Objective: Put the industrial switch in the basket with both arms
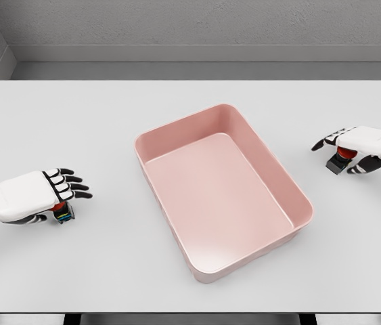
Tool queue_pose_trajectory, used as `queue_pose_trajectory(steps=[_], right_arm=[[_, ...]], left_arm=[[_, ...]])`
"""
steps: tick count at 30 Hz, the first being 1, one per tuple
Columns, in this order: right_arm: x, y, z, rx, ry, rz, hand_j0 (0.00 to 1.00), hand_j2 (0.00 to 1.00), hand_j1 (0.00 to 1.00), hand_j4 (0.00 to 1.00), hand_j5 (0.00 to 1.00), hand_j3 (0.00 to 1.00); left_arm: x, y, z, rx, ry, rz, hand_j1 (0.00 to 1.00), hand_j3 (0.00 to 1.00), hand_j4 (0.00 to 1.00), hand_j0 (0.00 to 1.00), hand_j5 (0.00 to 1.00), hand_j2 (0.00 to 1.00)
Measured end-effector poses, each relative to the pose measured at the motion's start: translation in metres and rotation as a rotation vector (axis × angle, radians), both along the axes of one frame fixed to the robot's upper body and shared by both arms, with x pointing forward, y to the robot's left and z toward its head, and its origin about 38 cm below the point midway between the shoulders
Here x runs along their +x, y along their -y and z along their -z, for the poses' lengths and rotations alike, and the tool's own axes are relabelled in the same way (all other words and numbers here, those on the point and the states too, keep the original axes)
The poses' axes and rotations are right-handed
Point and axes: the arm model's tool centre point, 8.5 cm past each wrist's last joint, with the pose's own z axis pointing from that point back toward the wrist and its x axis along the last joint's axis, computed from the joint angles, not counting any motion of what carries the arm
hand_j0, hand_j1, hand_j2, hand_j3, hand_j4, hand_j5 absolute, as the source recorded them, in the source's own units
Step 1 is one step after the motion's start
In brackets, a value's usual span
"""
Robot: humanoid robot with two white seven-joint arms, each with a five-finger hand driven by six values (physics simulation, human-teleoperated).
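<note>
Each robot hand covers its own switch on the worktop [55,122]: left robot hand [53,189] curled over one switch [63,214], right robot hand [350,145] over the other switch [339,161], flanking the empty pink basket [298,203] so both can drop inward

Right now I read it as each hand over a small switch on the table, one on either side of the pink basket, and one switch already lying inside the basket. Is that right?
Not quite. The head view shows the pink basket with nothing in it. The rest holds: the left hand is over one small switch and the right hand over the other switch, on the table on either side of the basket.
</note>
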Motion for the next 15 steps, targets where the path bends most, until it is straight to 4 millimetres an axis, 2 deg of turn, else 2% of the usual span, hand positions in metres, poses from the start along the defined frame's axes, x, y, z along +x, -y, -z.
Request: queue_pose_trajectory(steps=[2,5,7,12,15], right_arm=[[-0.0001,0.0002,0.0002,-0.001,0.000,0.000,0.70,0.70,0.70,0.70,0.70,0.70],[0.0000,0.0020,0.0013,-0.004,-0.002,0.004,0.67,0.67,0.67,0.67,0.67,0.67],[-0.0002,0.0035,0.0027,-0.005,-0.006,0.007,0.64,0.64,0.64,0.64,0.64,0.64],[0.0002,0.0047,0.0025,0.005,-0.008,0.016,0.56,0.56,0.56,0.56,0.56,0.56],[0.0004,0.0047,0.0024,0.008,-0.007,0.017,0.56,0.56,0.56,0.56,0.56,0.56]], left_arm=[[0.0000,0.0000,0.0001,0.000,0.000,0.000,0.64,0.64,0.64,0.64,0.64,0.64],[0.0000,-0.0003,0.0001,0.000,-0.001,-0.001,0.60,0.60,0.60,0.60,0.60,0.60],[-0.0004,-0.0005,0.0005,0.001,-0.003,-0.001,0.50,0.50,0.50,0.50,0.50,0.50],[-0.0026,-0.0012,0.0024,-0.011,-0.011,-0.007,0.47,0.47,0.47,0.47,0.47,0.47],[-0.0033,-0.0002,0.0030,-0.010,-0.012,-0.004,0.44,0.44,0.44,0.44,0.44,0.44]])
